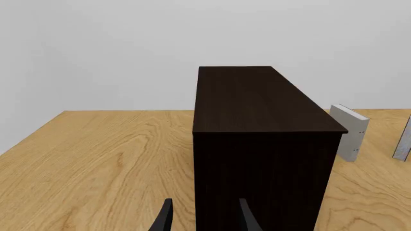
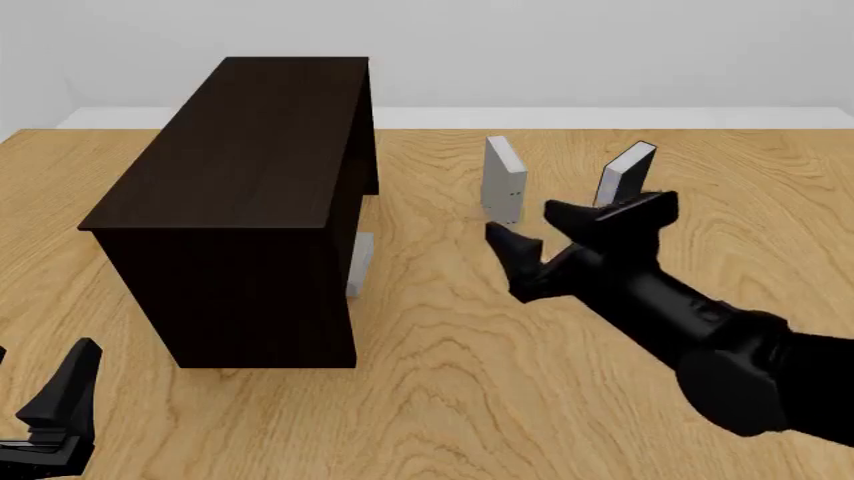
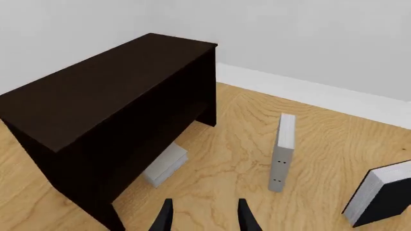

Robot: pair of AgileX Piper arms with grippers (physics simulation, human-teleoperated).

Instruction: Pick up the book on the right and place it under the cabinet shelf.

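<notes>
The right gripper (image 2: 554,226) hangs spread and empty. The book (image 2: 505,178) stands upright just beyond it (not touching), the cabinet shelf (image 2: 254,150) farther left.

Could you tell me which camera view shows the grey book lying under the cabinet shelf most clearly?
The right wrist view: the grey book lies flat under the cabinet shelf, top and edge visible. The front view shows only a pale sliver at the opening; in the left wrist view the cabinet hides it.
</notes>
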